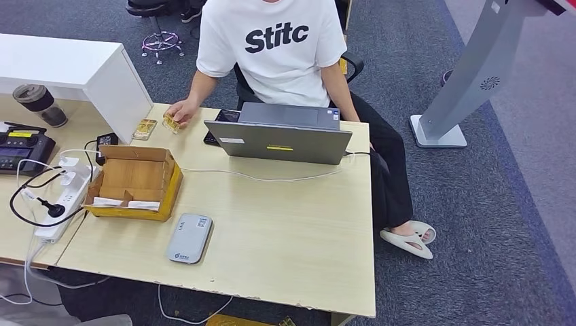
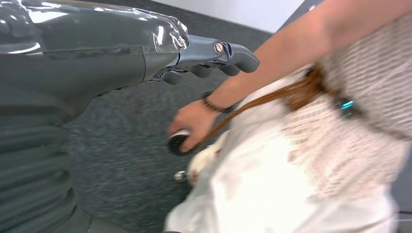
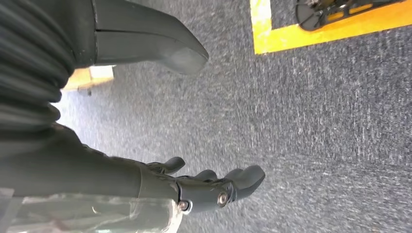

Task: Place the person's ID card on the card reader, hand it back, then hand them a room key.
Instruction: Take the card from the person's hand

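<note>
While the right arm hangs down beside the body and the left hand moves, pointing out about level, nothing on the table (image 1: 285, 224) is being handled by the robot. The left hand (image 2: 204, 58) holds nothing, its dark fingers loosely apart above grey carpet, with a second person in pale clothing standing close by it. The right hand (image 3: 214, 187) is likewise bare, fingers spread a little over the carpet near a yellow floor marking (image 3: 272, 29). Up on the table, the seated person in the white T-shirt (image 1: 272, 47) rests a hand (image 1: 180, 110) at the far edge, fingers touching a small yellowish card (image 1: 170, 123), with another small card (image 1: 144, 128) lying just beside it; which is the ID card and which a room key I cannot tell at this size. The grey card reader (image 1: 189, 238) lies flat near the robot's edge, just beside the open cardboard box (image 1: 134, 182) and well apart from the cards. An open laptop (image 1: 282, 134) sits in front of the person, a white power strip (image 1: 60, 197) off to the left. My read: the task is barely begun, with the card not yet taken. A card like that should be light, thin, stiff and slick, awkward to lift from a flat top; best pinched by its edges, or received straight from the person's fingers.
</note>
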You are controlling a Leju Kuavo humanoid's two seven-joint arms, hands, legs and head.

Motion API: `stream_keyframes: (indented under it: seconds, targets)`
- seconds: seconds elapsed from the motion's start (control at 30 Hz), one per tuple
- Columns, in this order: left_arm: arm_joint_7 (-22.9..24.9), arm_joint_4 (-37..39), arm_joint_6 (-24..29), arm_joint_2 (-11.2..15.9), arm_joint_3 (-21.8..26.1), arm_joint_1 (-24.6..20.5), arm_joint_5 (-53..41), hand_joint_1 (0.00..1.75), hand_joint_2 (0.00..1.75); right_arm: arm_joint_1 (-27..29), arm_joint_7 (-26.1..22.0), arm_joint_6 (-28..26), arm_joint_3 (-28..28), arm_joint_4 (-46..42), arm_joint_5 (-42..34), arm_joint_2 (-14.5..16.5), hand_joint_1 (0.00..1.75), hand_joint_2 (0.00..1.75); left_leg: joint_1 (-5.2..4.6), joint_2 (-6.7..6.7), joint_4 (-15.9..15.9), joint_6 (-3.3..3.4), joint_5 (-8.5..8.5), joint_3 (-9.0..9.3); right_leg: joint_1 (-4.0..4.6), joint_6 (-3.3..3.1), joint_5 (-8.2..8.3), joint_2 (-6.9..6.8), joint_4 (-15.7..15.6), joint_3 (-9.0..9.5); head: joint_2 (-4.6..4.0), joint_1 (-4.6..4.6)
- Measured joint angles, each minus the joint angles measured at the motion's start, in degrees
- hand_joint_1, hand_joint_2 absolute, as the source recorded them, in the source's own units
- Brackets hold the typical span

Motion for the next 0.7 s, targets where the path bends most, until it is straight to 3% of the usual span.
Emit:
stream_keyframes:
  seconds: [0.37,0.7]
  targets:
    - [-2.58,-16.49,1.02,-0.28,-8.34,5.41,6.22,0.00,1.75,-0.02,-0.09,-0.45,-3.27,0.21,2.44,0.05,0.00,1.75,0.04,-0.03,-0.01,0.00,0.00,-0.01,0.02,-0.01,-0.03,-0.03,0.00,0.01,0.00,0.02]
    - [-3.17,-33.42,-5.28,-0.34,-15.80,10.00,3.59,0.00,1.75,-0.90,0.20,-0.33,-6.38,0.54,2.58,0.08,0.00,1.75,0.03,-0.08,-0.01,-0.01,0.00,0.01,0.02,0.00,-0.03,-0.06,0.00,0.04,0.00,0.02]
